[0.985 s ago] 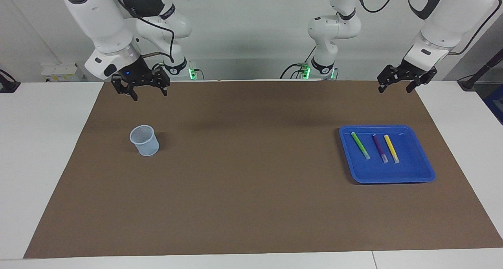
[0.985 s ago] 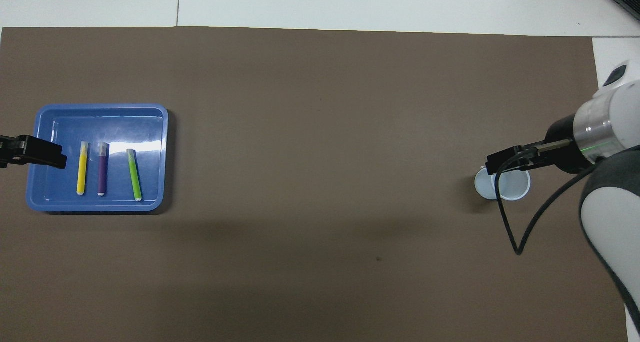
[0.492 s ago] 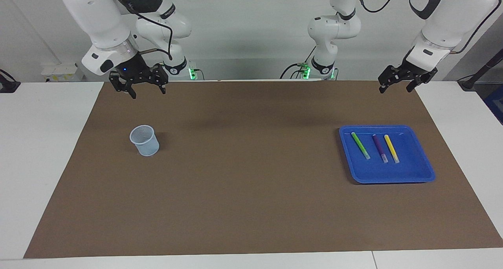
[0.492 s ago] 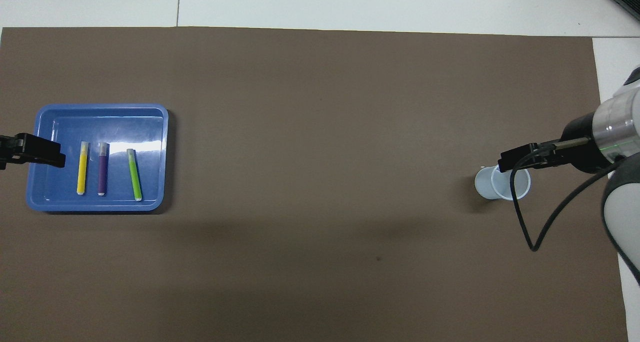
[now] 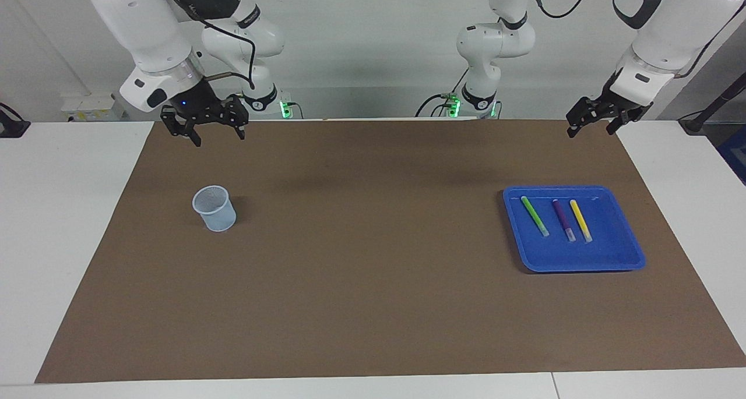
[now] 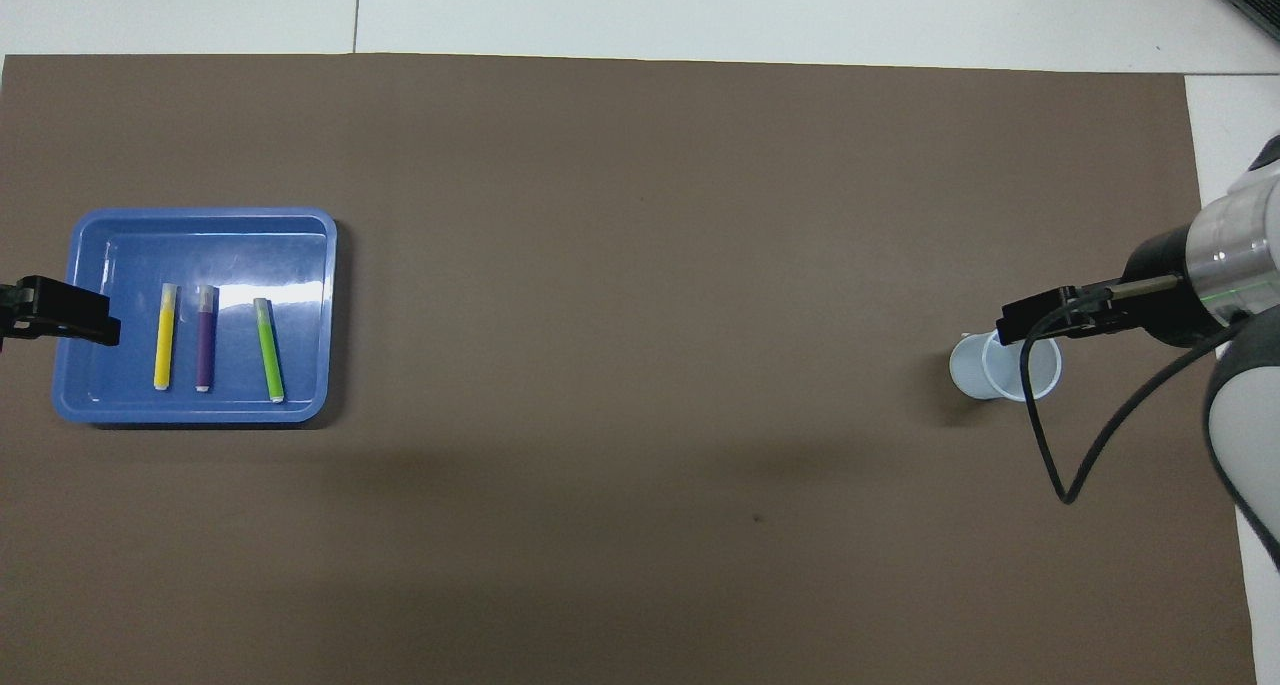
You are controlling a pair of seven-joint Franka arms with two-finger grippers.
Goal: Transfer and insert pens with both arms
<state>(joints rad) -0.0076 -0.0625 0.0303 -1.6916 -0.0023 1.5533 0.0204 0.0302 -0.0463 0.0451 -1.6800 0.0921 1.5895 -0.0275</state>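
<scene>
Three pens lie side by side in a blue tray toward the left arm's end: green, purple, yellow. My left gripper hangs open and empty in the air, over the mat's edge by the tray, touching nothing. My right gripper is also open and empty, raised well above a pale cup at the right arm's end.
A large brown mat covers most of the white table. The cup stands upright on the mat, with nothing seen in it. A black cable loops down from the right arm's wrist.
Both grippers have drawn back a little toward their own ends of the table. Pens, tray and cup have not moved.
</scene>
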